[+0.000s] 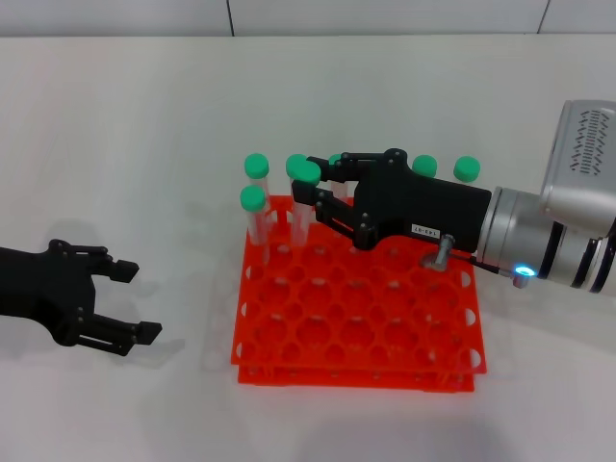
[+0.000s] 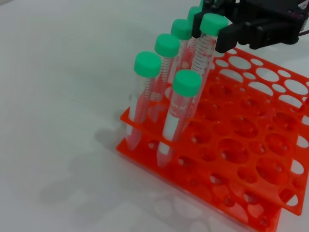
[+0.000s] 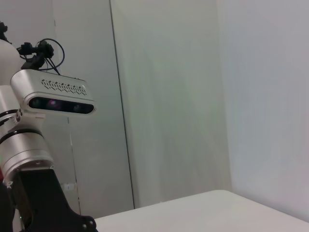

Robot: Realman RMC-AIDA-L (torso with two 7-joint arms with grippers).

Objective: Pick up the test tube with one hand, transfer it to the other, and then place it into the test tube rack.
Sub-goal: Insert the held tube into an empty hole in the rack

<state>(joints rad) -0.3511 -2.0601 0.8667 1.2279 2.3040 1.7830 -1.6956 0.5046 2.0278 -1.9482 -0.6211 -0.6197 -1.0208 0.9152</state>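
Now the right end effector point(image 1: 310, 191), clamped on the test tube point(image 2: 205, 48), hangs over the test tube rack point(image 1: 385, 318). Next, lowering into a hole seems needed. The left end effector point(image 1: 135, 303) rests open, empty.

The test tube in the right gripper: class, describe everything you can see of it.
The test tube is a slim clear plastic tube with a round green cap and printed graduation marks down its side. It tilts slightly, cap up, over the back left part of the orange rack. The right gripper is shut on it just below the cap. Its lower end reaches down among the rack's holes beside other capped tubes; whether it is fully seated cannot be told.
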